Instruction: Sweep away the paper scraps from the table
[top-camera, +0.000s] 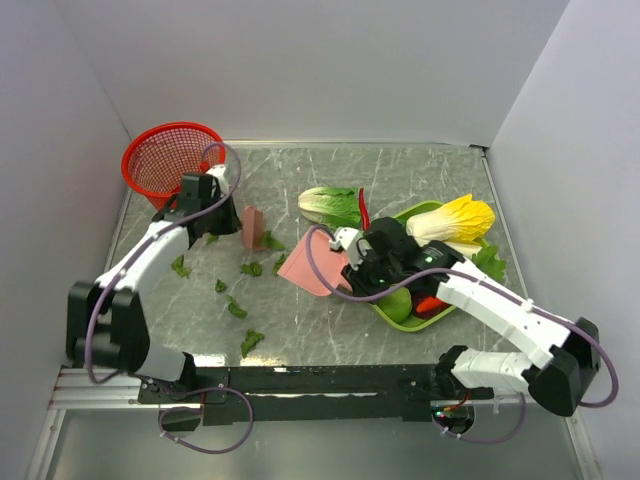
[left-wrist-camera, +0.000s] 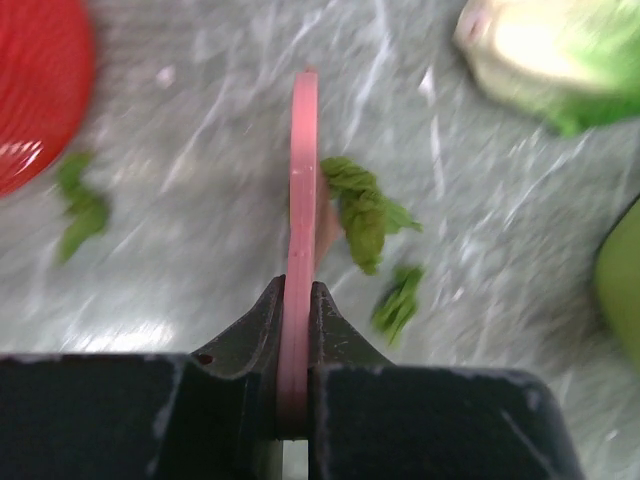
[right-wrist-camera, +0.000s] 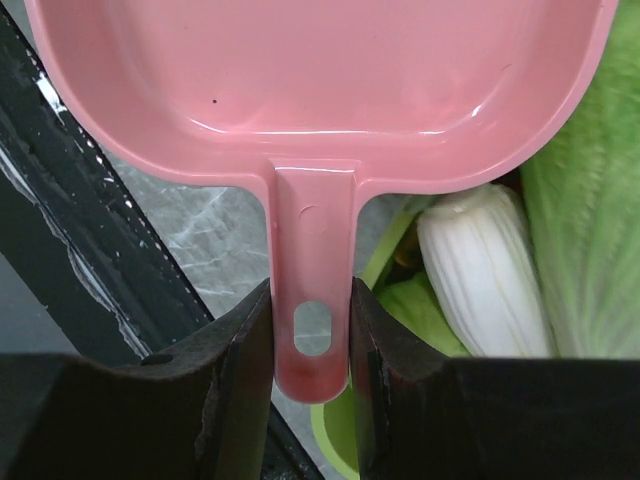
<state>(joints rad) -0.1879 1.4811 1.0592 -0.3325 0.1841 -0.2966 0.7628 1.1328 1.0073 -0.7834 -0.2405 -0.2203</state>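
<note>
Dark green paper scraps (top-camera: 251, 268) lie scattered over the left half of the marble table (top-camera: 420, 175), some near the front edge (top-camera: 251, 341). My left gripper (top-camera: 236, 212) is shut on a flat pink scraper (top-camera: 252, 227) that stands on edge. In the left wrist view the scraper (left-wrist-camera: 303, 180) runs edge-on out of the gripper (left-wrist-camera: 297, 300), with a scrap (left-wrist-camera: 362, 210) touching its right face and another (left-wrist-camera: 398, 300) lying nearer. My right gripper (top-camera: 352, 266) is shut on the handle (right-wrist-camera: 312, 260) of the pink dustpan (top-camera: 308, 268), whose pan (right-wrist-camera: 320, 80) looks empty.
A red mesh basket (top-camera: 170, 160) stands at the back left corner. A pale green cabbage (top-camera: 330, 205) and a red chili (top-camera: 363, 208) lie mid-table. A lime tray (top-camera: 398, 317) at the right holds a yellow cabbage (top-camera: 455, 218) and other toy vegetables. White walls enclose the table.
</note>
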